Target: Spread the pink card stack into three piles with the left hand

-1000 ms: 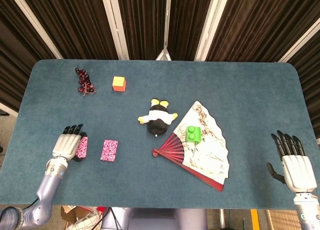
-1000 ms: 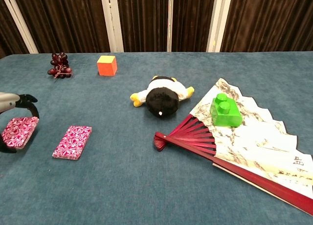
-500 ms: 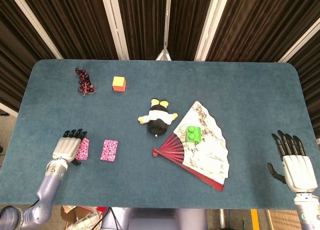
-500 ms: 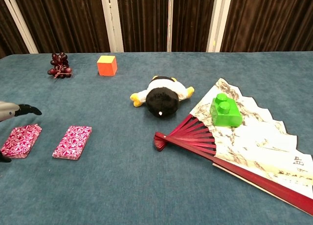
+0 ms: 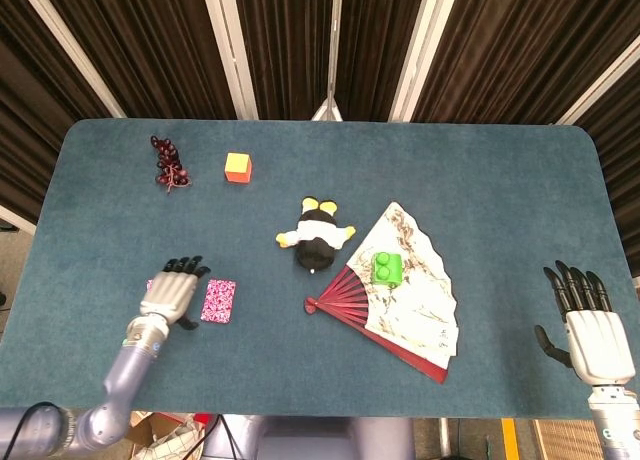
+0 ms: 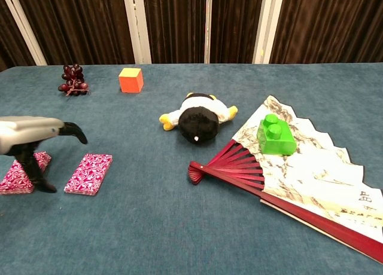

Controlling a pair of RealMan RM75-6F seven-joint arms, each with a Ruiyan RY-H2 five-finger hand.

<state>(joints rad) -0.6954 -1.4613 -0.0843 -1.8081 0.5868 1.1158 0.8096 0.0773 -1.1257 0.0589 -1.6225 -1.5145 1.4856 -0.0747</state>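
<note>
- Left hand (image 6: 30, 137) hovers empty, fingers apart, between two pink piles (image 6: 89, 173) (third still needed)
- Right hand (image 5: 590, 332) open, idle: task excludes it

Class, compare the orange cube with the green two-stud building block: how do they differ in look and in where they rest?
The orange cube is plain-faced; the green two-stud building block carries raised studs on top. The cube sits directly on the blue table; the block rests on the open paper fan. Both are small, solid-coloured and untouched by either hand.
</note>
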